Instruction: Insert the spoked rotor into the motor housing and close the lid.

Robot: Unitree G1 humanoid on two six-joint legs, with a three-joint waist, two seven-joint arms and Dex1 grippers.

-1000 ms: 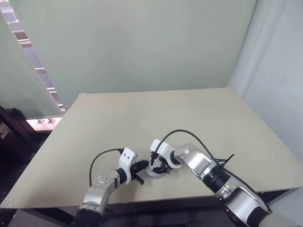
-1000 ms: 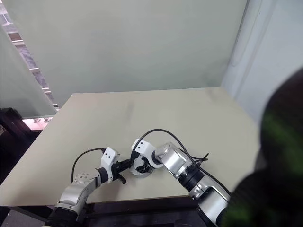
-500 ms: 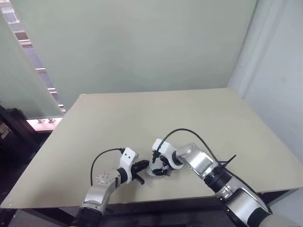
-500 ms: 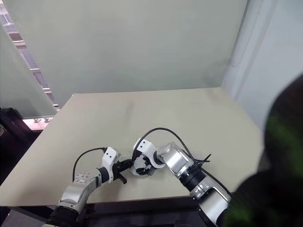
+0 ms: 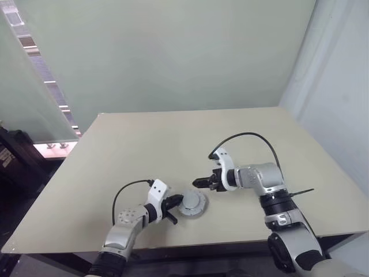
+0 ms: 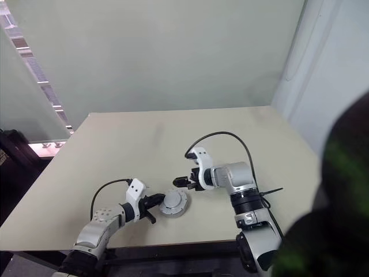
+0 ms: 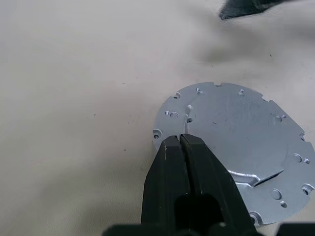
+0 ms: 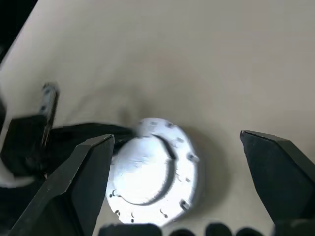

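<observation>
right gripper (image 5: 199, 182): earlier down on the round metal housing (image 5: 192, 203), now lifted off and drawn back to the right, apart from it, fingers spread wide. housing top: earlier covered, now in plain sight.

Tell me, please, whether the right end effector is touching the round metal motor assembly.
Apart. In the left eye view the right end effector, open, hangs beside the motor assembly with bare table between them.
</observation>
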